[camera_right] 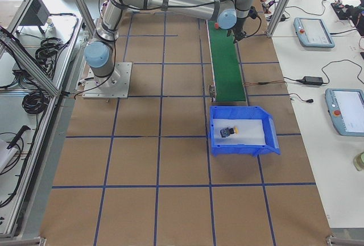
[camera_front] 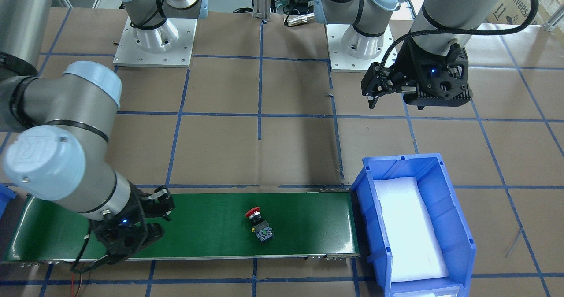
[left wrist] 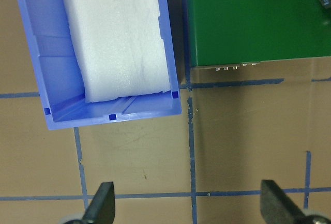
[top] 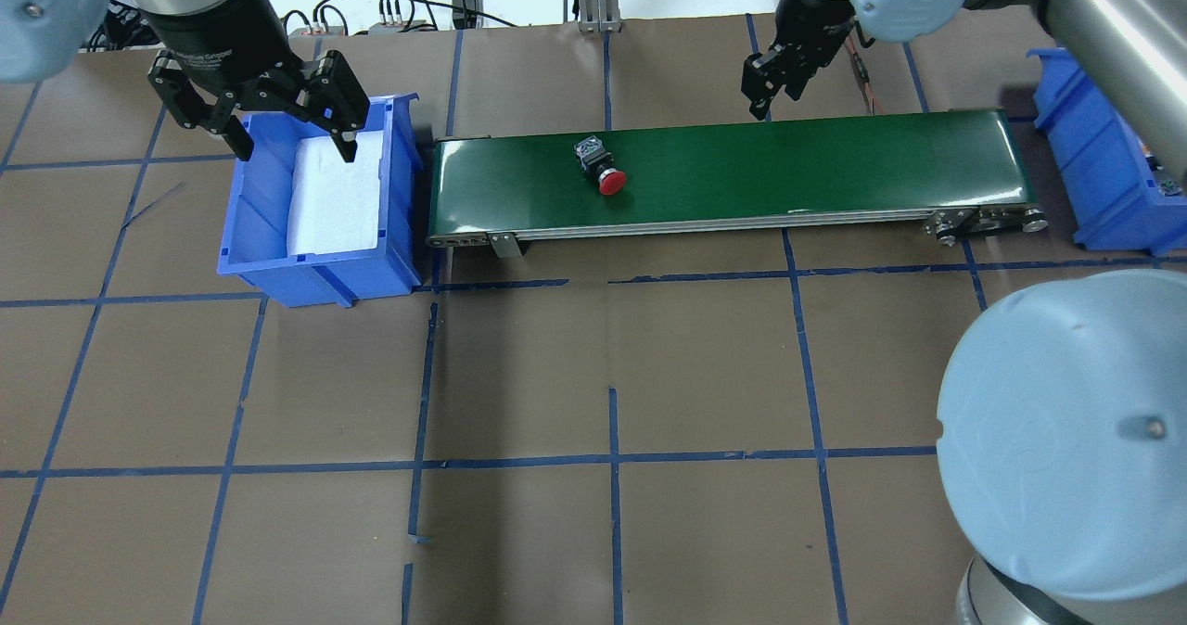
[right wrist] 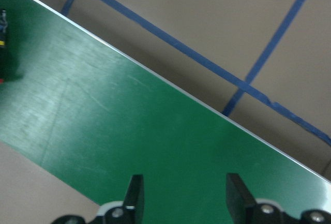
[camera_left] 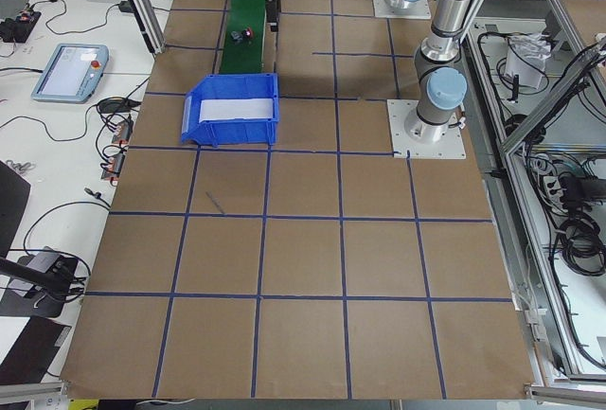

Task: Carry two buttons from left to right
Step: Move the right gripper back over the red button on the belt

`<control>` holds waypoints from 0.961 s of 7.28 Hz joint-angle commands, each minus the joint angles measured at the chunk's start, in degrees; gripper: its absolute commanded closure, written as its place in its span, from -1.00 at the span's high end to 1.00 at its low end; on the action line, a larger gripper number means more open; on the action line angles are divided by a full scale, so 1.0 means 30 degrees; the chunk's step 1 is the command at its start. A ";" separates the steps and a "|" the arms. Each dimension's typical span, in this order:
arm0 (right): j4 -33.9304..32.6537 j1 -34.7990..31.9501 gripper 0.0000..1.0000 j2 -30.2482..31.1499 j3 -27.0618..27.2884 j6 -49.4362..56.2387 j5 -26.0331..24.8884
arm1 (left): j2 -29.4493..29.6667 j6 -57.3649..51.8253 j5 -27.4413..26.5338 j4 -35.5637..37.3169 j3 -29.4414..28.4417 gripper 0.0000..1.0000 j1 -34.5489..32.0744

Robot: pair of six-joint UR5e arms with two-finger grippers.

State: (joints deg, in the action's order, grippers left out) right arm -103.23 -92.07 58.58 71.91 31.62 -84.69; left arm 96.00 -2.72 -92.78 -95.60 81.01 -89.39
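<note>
The red-capped button (camera_front: 259, 224) lies on its side on the green conveyor belt (camera_front: 207, 239), near the middle; it also shows in the overhead view (top: 601, 166). The yellow-capped button (camera_right: 227, 131) lies on white foam in the blue bin (camera_right: 244, 150) at the belt's right end. My right gripper (camera_front: 164, 217) is open and empty, over the belt's far edge (top: 756, 96), to the right of the red button. My left gripper (top: 289, 135) is open and empty, high near the blue bin (top: 315, 268) at the belt's left end, which holds only white foam.
The right bin (top: 1080, 143) is partly cut off in the overhead view. The two arm bases (camera_front: 154, 37) stand on white plates behind the belt. Cables lie at the table's back edge. The brown tabletop carries a blue tape grid.
</note>
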 commanded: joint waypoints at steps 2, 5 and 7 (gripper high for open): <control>-0.0454 -0.2732 0.26 0.0044 0.0318 -0.2596 -0.1087 | 0.0490 -0.0029 -0.0011 -0.0097 -0.1105 1.00 0.0411; -0.1564 -0.3557 0.30 -0.0453 0.0055 -0.3186 -0.1066 | 0.0373 -0.0059 0.0077 -0.0126 -0.1047 1.00 0.0412; -0.2820 -0.3850 0.30 -0.1037 -0.0120 -0.3157 -0.1123 | 0.0694 -0.0205 -0.0068 -0.0069 -0.1364 1.00 0.0412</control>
State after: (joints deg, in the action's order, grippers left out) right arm -109.39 -103.11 56.61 71.94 22.14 -87.90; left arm 97.65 -3.16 -92.65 -95.92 77.64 -88.16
